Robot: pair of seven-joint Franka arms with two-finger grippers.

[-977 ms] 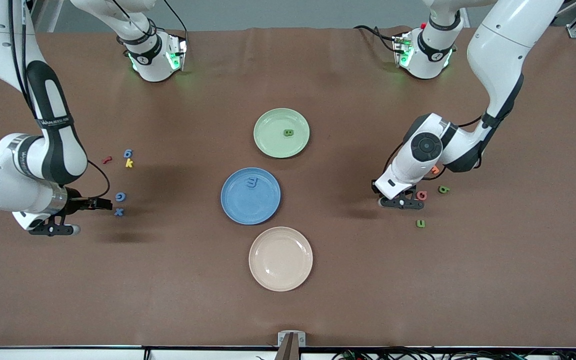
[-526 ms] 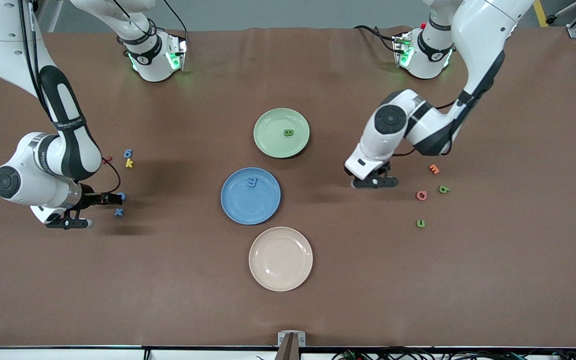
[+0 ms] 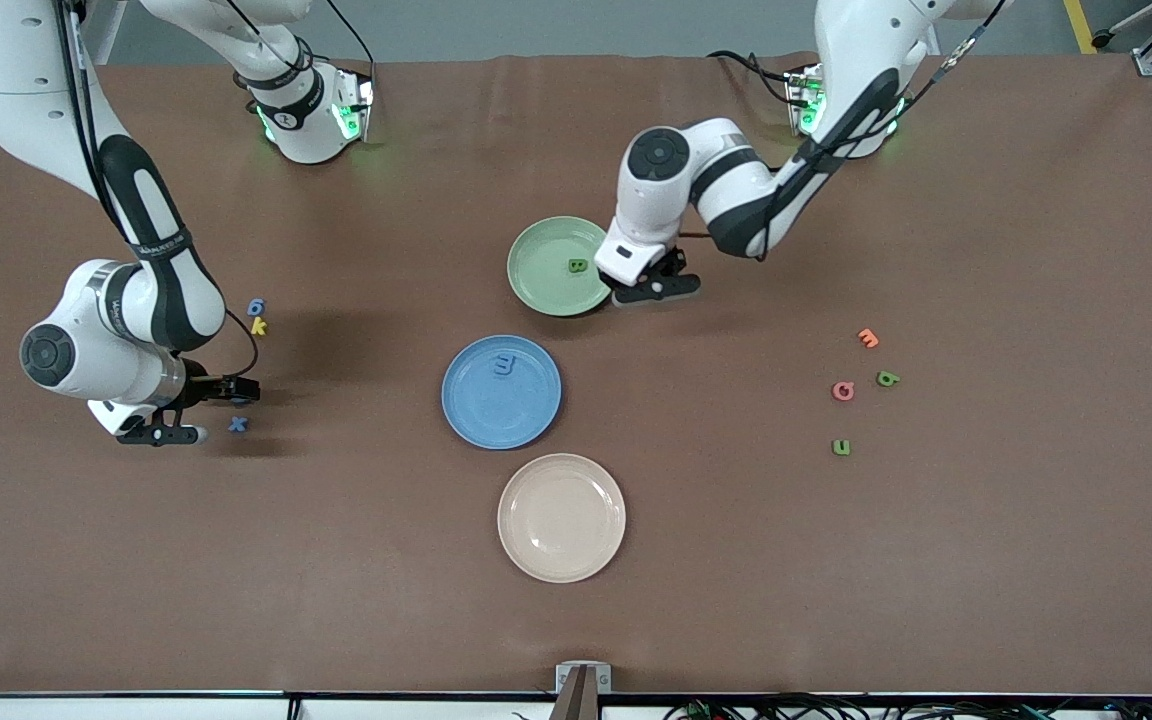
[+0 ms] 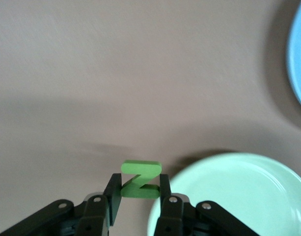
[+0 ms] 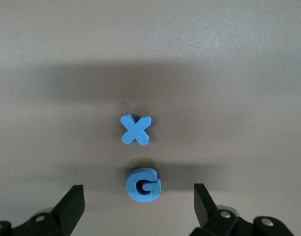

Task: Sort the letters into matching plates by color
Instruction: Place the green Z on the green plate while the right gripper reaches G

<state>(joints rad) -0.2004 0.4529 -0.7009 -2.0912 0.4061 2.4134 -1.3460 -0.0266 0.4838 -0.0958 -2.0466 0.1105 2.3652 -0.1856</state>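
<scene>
Claw work first: my left claw (image 4: pixel 136 202) is clenched on a green Z (image 4: pixel 140 178), hanging just over the table (image 3: pixel 836 580) at the green plate's (image 3: pixel 546 290) rim, on the side toward the left arm's end. My right claw (image 5: pixel 138 206) is spread wide, holding nothing, low over a blue G (image 5: pixel 143 185), which sits between its fingers (image 5: pixel 71 206). Going down in size, I see the blue plate (image 3: pixel 476 410) nearer the front camera than the green one, with a blue letter (image 3: pixel 506 366) on it. The green plate carries a green letter (image 3: pixel 577 266). A blue X (image 3: pixel 238 424) lies just beside the G. A blue 6 (image 3: pixel 255 307) sits farther from the camera. Two green letters (image 3: pixel 887 379) (image 3: pixel 841 447) lie toward the left arm's end.
</scene>
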